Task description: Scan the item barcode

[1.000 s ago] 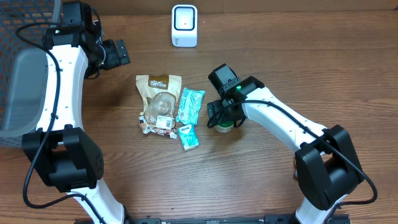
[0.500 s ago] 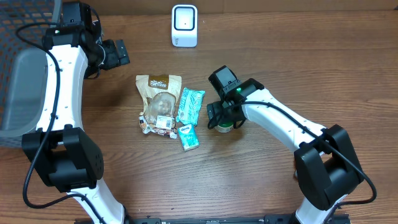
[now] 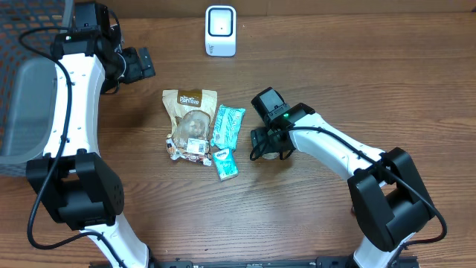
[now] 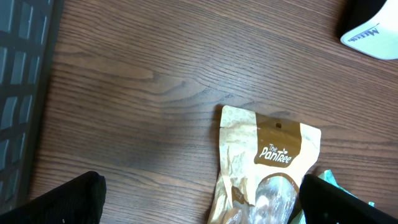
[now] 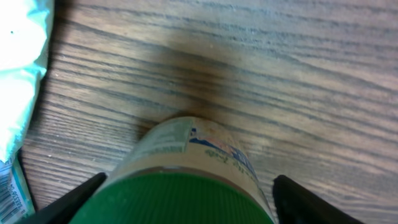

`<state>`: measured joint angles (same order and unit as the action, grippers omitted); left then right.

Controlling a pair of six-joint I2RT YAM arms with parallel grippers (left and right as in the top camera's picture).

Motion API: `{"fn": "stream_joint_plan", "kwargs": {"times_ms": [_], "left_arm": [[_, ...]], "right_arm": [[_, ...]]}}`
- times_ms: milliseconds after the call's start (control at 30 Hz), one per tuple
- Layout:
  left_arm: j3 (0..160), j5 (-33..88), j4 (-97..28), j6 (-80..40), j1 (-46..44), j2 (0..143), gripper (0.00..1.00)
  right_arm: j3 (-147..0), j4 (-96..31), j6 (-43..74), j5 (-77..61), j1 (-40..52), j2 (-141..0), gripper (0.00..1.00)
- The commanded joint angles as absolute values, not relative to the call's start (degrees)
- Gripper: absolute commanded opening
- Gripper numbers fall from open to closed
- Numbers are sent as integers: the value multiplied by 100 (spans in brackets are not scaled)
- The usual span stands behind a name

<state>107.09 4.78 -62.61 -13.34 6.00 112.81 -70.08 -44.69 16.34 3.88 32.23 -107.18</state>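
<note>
Closing yet? Right hand (image 3: 266,143) has dropped over the green-lidded jar (image 5: 186,149), hiding it from overhead.
— Narrowing astride it, but gripping or not, I cannot tell. Jar stands on the desk (image 3: 312,223), scanner (image 3: 221,30) at its eleven o'clock.

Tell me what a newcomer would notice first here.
The right gripper stands out at mid-table, poised over a green-lidded jar with its jaws on either side. Just to its left lies a cluster of packets, led by a brown Pantree pouch, and a white scanner sits at the far edge.
</note>
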Motion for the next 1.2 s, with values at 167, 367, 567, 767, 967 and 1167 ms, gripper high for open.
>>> {"fn": "stream_joint_plan", "kwargs": {"times_ms": [167, 367, 567, 767, 967, 1167], "left_arm": [[10783, 541, -6274, -1243, 556, 11201, 100], [10783, 541, -6274, -1243, 556, 11201, 100], [10783, 541, -6274, -1243, 556, 11201, 100], [10783, 541, -6274, -1243, 556, 11201, 100], [10783, 541, -6274, -1243, 556, 11201, 100], [10783, 541, -6272, -1243, 561, 11201, 100]], "right_arm": [[-7229, -4547, 1669, 440, 3205, -10685, 75], [-7323, -4604, 1817, 438, 3205, -10683, 64], [-7876, -5282, 2383, 416, 3100, -10683, 61], [-8381, -6324, 2552, -757, 2950, -10683, 61], [-8407, -6952, 2552, -2401, 2945, -10683, 61], [-8407, -7336, 2552, -3693, 2954, -10683, 62]]}}
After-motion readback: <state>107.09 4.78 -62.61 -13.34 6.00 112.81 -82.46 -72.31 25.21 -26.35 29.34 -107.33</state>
